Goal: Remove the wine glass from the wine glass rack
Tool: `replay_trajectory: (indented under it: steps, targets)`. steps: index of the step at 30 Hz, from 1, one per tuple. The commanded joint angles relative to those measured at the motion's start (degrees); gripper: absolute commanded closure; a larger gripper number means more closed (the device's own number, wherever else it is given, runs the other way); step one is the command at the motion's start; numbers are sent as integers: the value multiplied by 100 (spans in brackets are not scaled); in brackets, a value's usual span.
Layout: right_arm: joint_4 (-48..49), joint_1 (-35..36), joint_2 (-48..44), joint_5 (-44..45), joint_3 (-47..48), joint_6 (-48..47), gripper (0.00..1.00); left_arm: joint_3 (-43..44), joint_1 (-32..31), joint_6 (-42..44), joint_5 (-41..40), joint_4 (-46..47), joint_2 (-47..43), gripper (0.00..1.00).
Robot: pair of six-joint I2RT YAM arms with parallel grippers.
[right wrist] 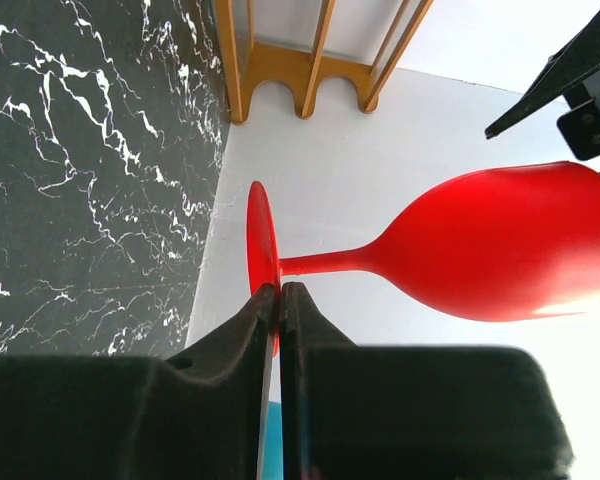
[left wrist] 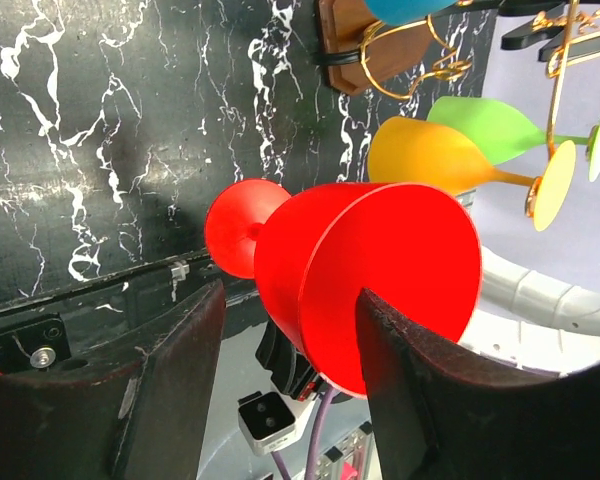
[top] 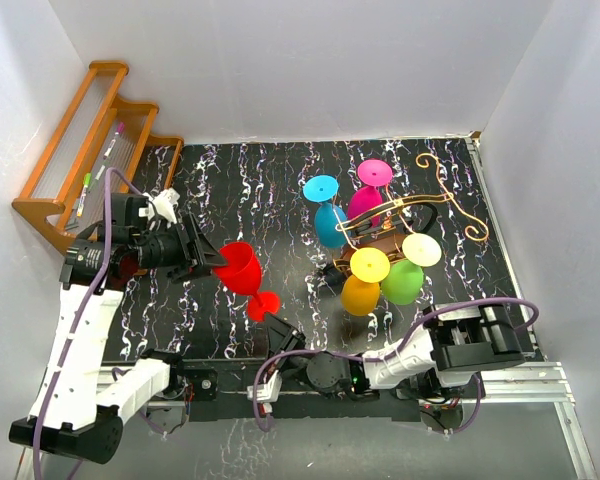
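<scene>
A red wine glass (top: 242,270) is held sideways above the black marble table, off the rack. My right gripper (top: 283,328) is shut on the rim of its round foot, as the right wrist view shows (right wrist: 280,288), with the stem and bowl (right wrist: 500,240) stretching away. My left gripper (top: 208,258) is open at the bowl's mouth; in the left wrist view (left wrist: 292,295) only the bowl's near wall sits between the spread fingers, with the right one in the mouth. The gold wire rack (top: 460,205) on its dark wooden base (left wrist: 350,50) stands at the right.
On the rack hang a blue glass (top: 328,215), a magenta glass (top: 368,195), an orange glass (top: 362,285) and a green glass (top: 405,275). An orange-brown stepped shelf (top: 90,140) with pens stands at the back left. White walls enclose the table.
</scene>
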Motion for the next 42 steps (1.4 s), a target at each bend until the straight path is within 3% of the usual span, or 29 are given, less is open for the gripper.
replay_trajectory:
  steps: [1,7,9,13,16,20,22,23,36,42]
  targets:
    - [746,72,123,-33,208,-194,92,-133,-110,161,-88,-116,-95,48]
    - [804,117,235,-23,213,-225,92,-313,-165,242,-189,-57,-34,58]
    - [812,126,252,3,211,-208,92,-340,-179,284,-281,-72,-15,69]
    - [800,126,245,64,213,-117,92,-312,-195,384,-520,-123,72,100]
    - [815,129,247,144,218,-1,87,-127,-191,411,-896,-136,162,100]
    - [478,153,142,372,286,410,60,409,-193,410,-1898,-56,365,100]
    - [185,164,38,433,276,662,41,704,-197,406,-2375,90,508,100]
    - [37,169,-9,480,275,790,37,830,-193,406,-2584,188,596,100]
    - [-1395,398,-270,1539,878,2415,38,1391,-170,981,-4303,1958,2891,100]
    - [-2399,420,-524,1698,1174,3258,40,1840,167,1094,-4336,2407,3892,100]
